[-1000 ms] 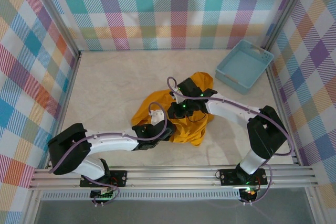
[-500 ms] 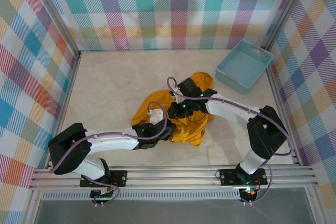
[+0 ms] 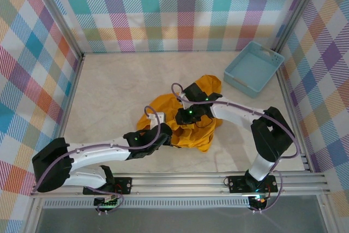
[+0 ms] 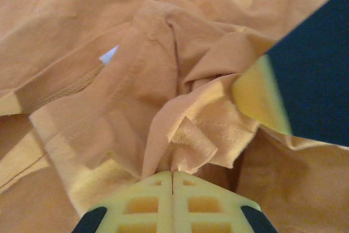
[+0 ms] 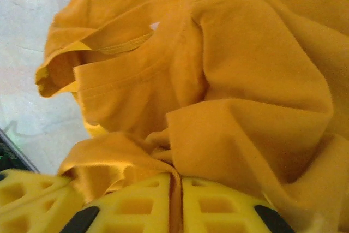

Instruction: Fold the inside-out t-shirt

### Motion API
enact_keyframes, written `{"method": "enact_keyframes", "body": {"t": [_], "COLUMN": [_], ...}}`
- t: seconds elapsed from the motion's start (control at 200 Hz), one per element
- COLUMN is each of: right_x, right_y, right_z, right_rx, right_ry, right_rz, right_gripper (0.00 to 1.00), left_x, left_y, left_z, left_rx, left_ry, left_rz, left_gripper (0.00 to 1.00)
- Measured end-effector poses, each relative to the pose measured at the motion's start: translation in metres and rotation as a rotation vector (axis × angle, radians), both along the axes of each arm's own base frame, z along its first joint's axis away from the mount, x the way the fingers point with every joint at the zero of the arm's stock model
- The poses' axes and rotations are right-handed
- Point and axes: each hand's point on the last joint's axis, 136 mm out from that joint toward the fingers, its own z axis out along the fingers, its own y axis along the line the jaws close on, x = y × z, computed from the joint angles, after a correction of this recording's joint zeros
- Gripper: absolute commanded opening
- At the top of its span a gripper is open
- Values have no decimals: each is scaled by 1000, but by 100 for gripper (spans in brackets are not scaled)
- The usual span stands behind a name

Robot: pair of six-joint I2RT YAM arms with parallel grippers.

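Lying crumpled at the middle of the worktop (image 3: 120, 85), the inside-out t-shirt (image 3: 197, 136) is pinched by the left gripper (image 4: 173, 174) and the right gripper (image 5: 175, 177), each clamped on a fold, its spreading-out judged under way and an outward pull needed next.

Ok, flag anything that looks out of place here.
The t-shirt lies in a crumpled heap mid-table, pinched by the left gripper and right gripper. The blue basket sits askew at far right.
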Motion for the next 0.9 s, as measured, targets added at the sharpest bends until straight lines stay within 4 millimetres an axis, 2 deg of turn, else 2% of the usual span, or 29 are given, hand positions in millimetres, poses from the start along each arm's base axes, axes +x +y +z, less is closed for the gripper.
{"method": "enact_keyframes", "body": {"t": [0.14,0.265,0.375,0.535,0.705,0.81,0.9], "right_x": [2,4,3,-10,-26,-32,-33], "right_y": [-2,-4,-9,-19,0,14,23], "right_z": [-10,-8,7,39,52,45,32], "right_rx": [-28,-36,-22,23,72,74,63], "right_ry": [3,-18,-74,-208,-295,-311,-302], "right_rz": [-1,4,10,56,165,222,252], "right_gripper": [32,39,44,51,50,46,42], "left_x": [-3,-2,1,4,4,4,3], "left_y": [-3,-1,4,16,14,11,9], "left_z": [8,16,22,21,21,24,24], "left_rx": [-83,-140,-198,-242,-265,-285,-291], "left_ry": [3,5,4,18,37,36,39], "left_rz": [-33,-40,-38,-21,-36,-51,-57], "left_gripper": [0,0,0,0,0,0,0]}}
